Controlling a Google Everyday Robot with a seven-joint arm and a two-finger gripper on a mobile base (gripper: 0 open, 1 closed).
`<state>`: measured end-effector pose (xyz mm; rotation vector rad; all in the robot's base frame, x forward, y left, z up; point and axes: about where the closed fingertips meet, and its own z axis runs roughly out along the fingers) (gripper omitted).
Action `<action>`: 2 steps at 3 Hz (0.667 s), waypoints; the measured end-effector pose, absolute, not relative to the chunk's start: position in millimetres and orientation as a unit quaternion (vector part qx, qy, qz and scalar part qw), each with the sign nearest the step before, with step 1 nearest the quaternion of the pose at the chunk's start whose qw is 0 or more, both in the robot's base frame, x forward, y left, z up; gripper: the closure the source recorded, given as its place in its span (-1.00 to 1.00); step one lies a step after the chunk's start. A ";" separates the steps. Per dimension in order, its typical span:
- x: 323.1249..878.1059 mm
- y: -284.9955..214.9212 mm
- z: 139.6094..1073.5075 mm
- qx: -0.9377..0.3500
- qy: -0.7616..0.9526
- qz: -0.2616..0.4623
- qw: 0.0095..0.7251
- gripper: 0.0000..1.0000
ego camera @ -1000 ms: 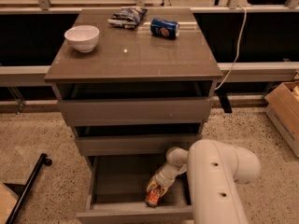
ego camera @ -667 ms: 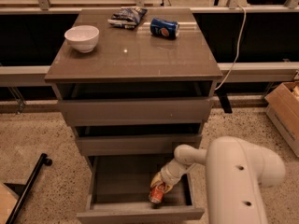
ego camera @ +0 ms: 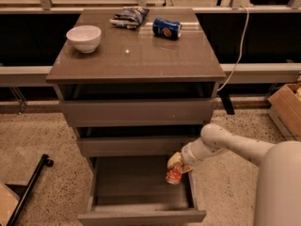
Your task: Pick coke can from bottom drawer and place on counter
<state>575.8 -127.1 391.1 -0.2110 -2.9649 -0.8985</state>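
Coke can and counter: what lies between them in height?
In the camera view, the coke can, held by the pincer above the open bottom drawer, has the two upper drawers between it and the counter.

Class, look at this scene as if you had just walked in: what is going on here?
The robot's gripper rises above the open bottom drawer, jaws closed on the coke can. The can hangs near the drawer's right side, seemingly lifted off the drawer floor. It has not yet been placed on the counter, where a white bowl, a blue Pepsi can and a snack bag sit.
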 end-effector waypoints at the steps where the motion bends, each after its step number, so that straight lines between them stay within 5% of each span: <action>1: 584.3 -160.0 475.9 -0.026 -0.959 -0.280 -0.027 1.00; 2: 591.0 -183.3 570.5 0.023 -0.962 -0.256 -0.090 1.00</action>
